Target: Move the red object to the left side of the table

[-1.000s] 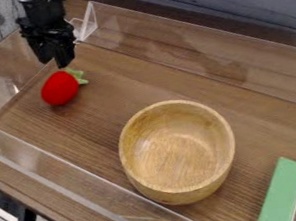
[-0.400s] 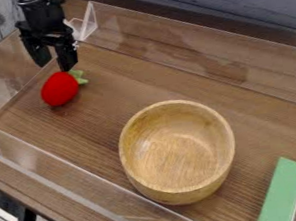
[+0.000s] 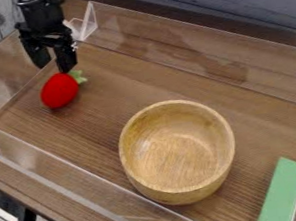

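The red object [image 3: 61, 89], a small matte strawberry with a green leafy top, lies on the dark wood-grain table [image 3: 174, 74] near its left side. My gripper [image 3: 50, 58] hangs just above and behind it, black fingers spread open with nothing between them. One fingertip is right at the strawberry.
A round wooden bowl [image 3: 179, 149] sits at the front right of the middle. A flat green block [image 3: 282, 194] lies at the front right corner. Low clear acrylic walls [image 3: 51, 179] run around the table's edges.
The gripper's fingers have spread apart and it has lowered slightly toward the strawberry. The strawberry has shifted slightly toward the front.
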